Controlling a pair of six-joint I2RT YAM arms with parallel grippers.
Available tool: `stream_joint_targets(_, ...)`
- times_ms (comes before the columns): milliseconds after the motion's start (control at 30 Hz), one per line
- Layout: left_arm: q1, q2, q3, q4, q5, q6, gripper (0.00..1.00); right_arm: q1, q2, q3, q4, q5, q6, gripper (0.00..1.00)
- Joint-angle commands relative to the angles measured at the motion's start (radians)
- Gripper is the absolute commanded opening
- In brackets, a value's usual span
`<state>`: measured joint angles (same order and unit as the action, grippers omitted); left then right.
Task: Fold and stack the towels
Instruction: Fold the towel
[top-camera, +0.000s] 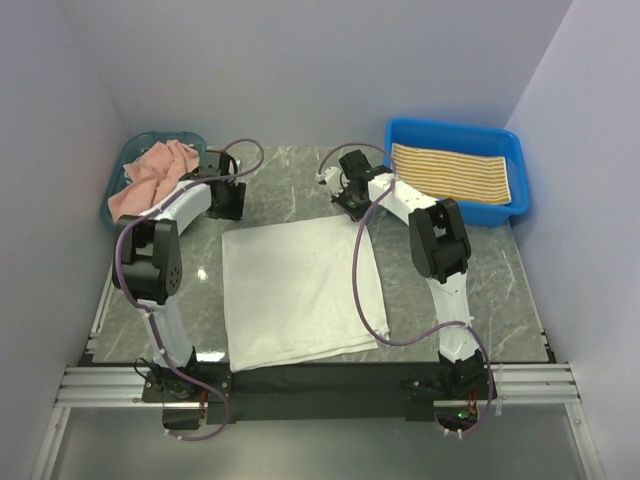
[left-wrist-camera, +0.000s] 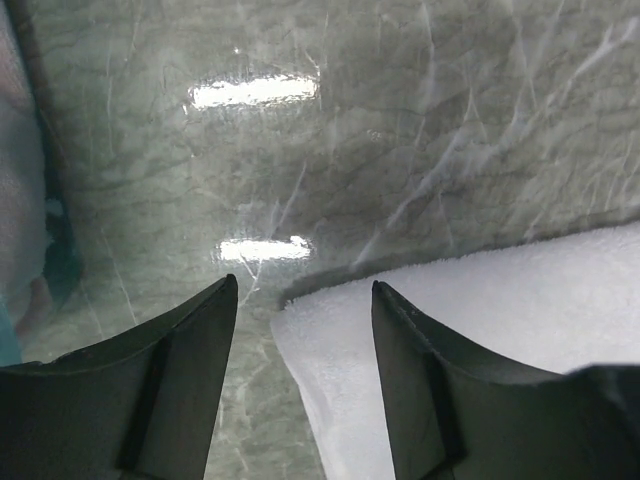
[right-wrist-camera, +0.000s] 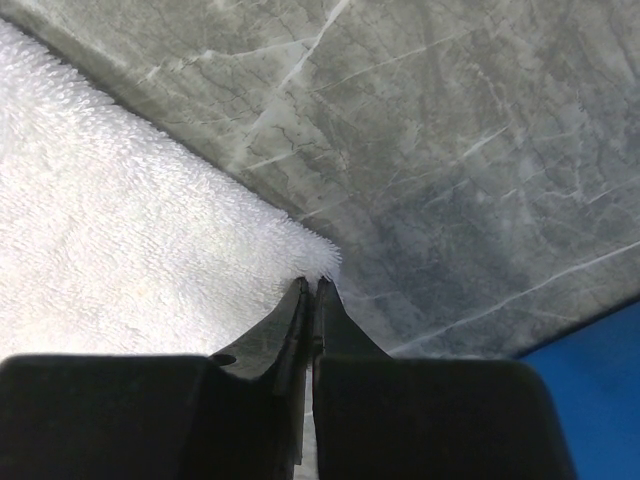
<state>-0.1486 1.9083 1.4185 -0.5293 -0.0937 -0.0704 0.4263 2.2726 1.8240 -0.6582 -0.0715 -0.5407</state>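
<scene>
A plain white towel (top-camera: 300, 290) lies spread flat on the marble table (top-camera: 500, 280). My left gripper (top-camera: 228, 205) is at its far left corner, open, and the corner (left-wrist-camera: 330, 330) lies between the two fingers (left-wrist-camera: 304, 285). My right gripper (top-camera: 345, 200) is at the far right corner, shut on the tip of the white towel (right-wrist-camera: 120, 230), which is pinched at the fingertips (right-wrist-camera: 312, 282). A salmon pink towel (top-camera: 155, 175) lies crumpled in a teal basket (top-camera: 115, 195) at the back left. A folded yellow-and-white striped towel (top-camera: 450, 172) rests in a blue bin (top-camera: 400, 135) at the back right.
The blue bin's corner (right-wrist-camera: 600, 340) shows just right of my right gripper. The teal basket stands close behind my left arm. Walls close the table in on the left, right and back. A black strip (top-camera: 320, 380) runs along the near edge between the arm bases.
</scene>
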Motion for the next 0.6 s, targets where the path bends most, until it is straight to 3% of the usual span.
stream_joint_targets(0,0.018,0.008,0.031,-0.043,0.043,0.115,0.63,-0.02,0.002,-0.045,-0.004,0.018,0.01,0.0)
stream_joint_targets(267,0.029,0.028,-0.003,-0.052,0.061,0.139,0.66,-0.018,0.004,-0.037,-0.015,0.024,0.013,0.0)
stream_joint_targets(567,0.029,0.069,0.008,-0.08,0.101,0.146,0.61,-0.02,-0.002,-0.046,0.0,0.03,0.013,0.0)
